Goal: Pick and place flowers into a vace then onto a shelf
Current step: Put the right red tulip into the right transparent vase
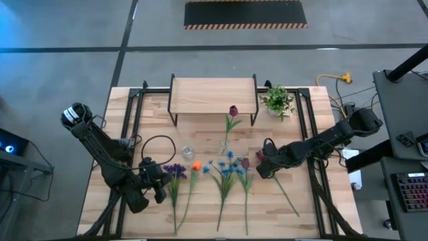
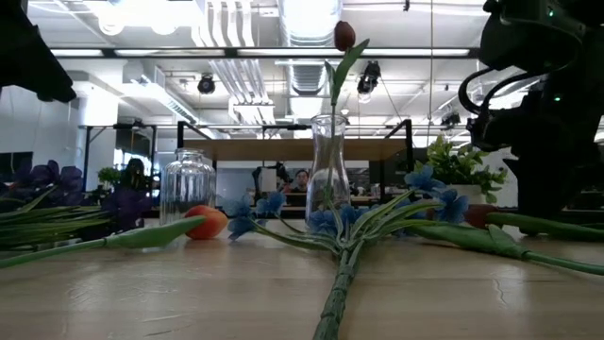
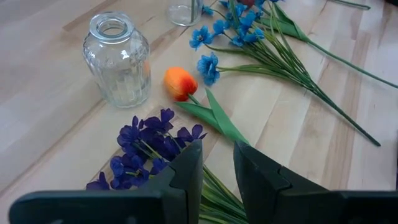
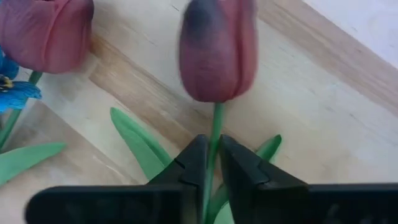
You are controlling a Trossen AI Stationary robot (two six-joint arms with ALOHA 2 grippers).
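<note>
Tulip [image 1: 233, 111] stands in the slim vase [image 2: 327, 175]; ribbed jar [image 3: 118, 60] holds nothing.

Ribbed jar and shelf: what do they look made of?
Ribbed jar: clear glass by the look, see-through with bright glints on its fluted wall; clear plastic not excluded. Shelf: pale wood-grain top, matte, on thin black legs, probably metal.

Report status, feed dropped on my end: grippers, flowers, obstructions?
Right gripper shut on dark red tulip's stem. Left gripper above purple cluster, holding nothing. One tulip in vase. Nothing blocking.
</note>
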